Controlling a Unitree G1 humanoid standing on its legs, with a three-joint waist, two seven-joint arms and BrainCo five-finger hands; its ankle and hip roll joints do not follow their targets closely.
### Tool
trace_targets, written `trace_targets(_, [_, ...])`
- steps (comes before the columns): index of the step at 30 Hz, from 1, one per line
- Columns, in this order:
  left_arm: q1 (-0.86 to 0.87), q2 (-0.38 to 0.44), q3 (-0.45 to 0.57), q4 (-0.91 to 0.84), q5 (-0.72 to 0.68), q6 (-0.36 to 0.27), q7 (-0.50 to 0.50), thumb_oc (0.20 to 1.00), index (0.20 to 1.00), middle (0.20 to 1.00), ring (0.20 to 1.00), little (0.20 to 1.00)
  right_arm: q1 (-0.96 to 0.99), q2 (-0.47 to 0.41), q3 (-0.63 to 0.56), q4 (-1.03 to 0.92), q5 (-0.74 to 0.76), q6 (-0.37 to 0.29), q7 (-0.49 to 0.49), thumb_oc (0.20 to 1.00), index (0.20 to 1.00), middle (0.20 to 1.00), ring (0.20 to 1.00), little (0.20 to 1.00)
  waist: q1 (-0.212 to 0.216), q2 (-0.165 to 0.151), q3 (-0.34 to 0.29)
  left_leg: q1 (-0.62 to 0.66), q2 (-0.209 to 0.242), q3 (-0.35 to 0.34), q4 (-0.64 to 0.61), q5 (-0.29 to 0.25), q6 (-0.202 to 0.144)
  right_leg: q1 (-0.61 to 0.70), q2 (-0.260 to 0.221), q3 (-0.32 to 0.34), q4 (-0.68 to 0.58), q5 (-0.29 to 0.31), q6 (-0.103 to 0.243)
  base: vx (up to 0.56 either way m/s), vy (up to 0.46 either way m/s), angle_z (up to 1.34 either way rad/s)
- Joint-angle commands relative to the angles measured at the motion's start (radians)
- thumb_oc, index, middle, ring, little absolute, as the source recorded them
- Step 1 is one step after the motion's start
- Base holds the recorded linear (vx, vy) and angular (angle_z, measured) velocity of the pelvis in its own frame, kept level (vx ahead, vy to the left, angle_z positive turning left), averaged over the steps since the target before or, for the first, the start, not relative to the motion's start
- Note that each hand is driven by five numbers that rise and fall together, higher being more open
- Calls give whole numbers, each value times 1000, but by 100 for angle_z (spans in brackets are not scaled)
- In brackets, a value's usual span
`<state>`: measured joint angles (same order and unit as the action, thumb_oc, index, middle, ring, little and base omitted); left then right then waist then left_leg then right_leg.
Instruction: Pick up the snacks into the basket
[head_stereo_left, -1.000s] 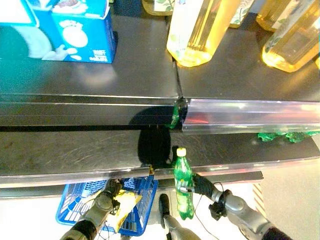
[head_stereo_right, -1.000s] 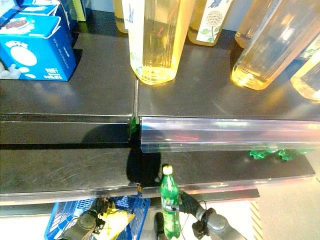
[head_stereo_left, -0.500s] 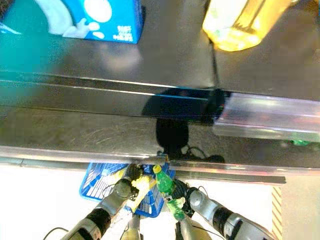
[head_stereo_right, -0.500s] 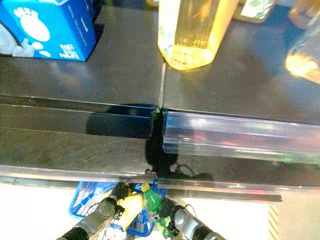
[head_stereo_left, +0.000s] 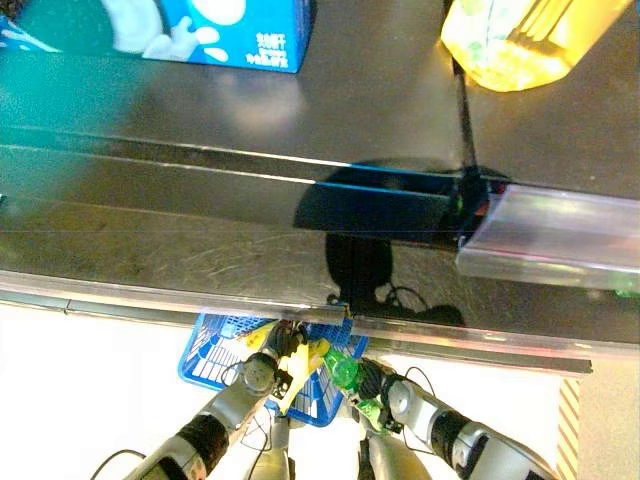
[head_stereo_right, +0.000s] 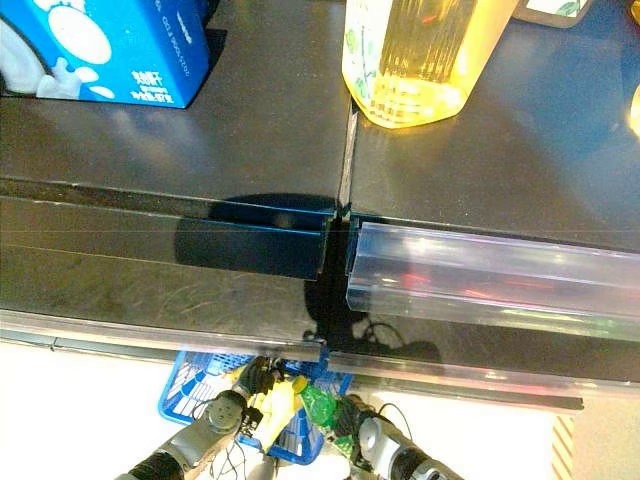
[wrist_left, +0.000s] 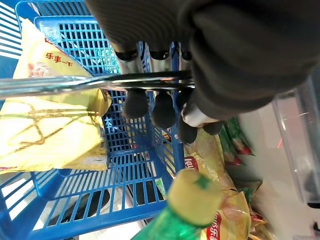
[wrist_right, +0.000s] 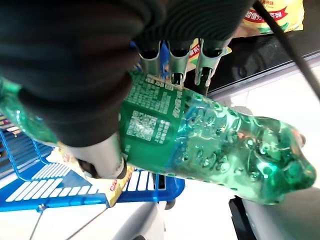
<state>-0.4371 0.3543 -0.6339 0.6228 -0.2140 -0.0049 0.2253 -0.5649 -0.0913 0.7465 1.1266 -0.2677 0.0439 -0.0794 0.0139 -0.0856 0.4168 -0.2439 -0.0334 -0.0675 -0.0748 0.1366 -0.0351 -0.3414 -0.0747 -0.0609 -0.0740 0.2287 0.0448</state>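
**Bottle tipped toward the basket**

My right hand (wrist_right: 100, 125) is clamped on the green bottle (wrist_right: 200, 135). 1 second ago it stood upright beside the basket (head_stereo_left: 215, 365); now it leans, cap-first, at the basket's rim. My left hand (wrist_left: 165, 100) is curled round the basket's handle (wrist_left: 75, 85). A yellow bag (wrist_left: 50, 135) already lies inside. I judge release is next.

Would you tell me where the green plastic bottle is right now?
The green plastic bottle is gripped in the right hand, tilted over the blue wire basket below the shelf edge.
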Motion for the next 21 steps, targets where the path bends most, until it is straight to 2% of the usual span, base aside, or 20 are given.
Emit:
trace_targets(1, [-322, -52, 31, -330, -1, -177, 27, 200, 200, 200, 200, 200, -54, 31, 29, 19, -15, -14, -11, 200, 200, 200, 200, 200, 0, 22, -38, -52, 2, -23, 82, -100, -28, -9, -73, 29, 102, -104, 132, 7, 0, 10])
trace_targets(6, [-297, -42, 11, -414, -47, -180, -4, 200, 200, 200, 200, 200, -87, 37, 5, 15, 37, -9, -19, 200, 200, 200, 200, 200, 10, 32, -33, -56, 1, -26, 85, -99, -26, -11, -74, 29, 101, -103, 131, 6, -3, 6])
trace_targets(7, [-255, -20, -26, -479, -77, -183, -55, 200, 200, 200, 200, 200, -138, 29, -23, 1, 105, -13, -28, 200, 200, 200, 200, 200, 19, 42, -31, -57, -3, -26, 84, -98, -24, -15, -74, 30, 101, -104, 130, 0, 0, 0])
trace_targets(10, [-221, 2, -56, -541, -87, -180, -92, 200, 200, 200, 200, 200, -170, 19, -50, -21, 157, -21, -46, 200, 200, 200, 200, 200, 26, 49, -29, -60, -5, -27, 84, -97, -24, -17, -75, 29, 102, -106, 129, 0, 0, 0])
trace_targets(12, [-183, 38, -98, -607, -116, -180, -152, 200, 200, 200, 200, 200, -208, 3, -94, -24, 232, -31, -61, 200, 200, 200, 200, 200, 35, 57, -25, -63, -6, -30, 84, -96, -23, -22, -76, 27, 106, -110, 128, 6, 2, 2])
trace_targets(21, [-88, 108, -165, -678, -207, -163, -238, 200, 200, 200, 200, 200, -291, -15, -152, -2, 332, -44, -83, 200, 200, 200, 200, 200, 57, 69, -8, -84, -15, -37, 112, -107, -20, -30, -81, 22, 123, -123, 123, 3, -3, 2])
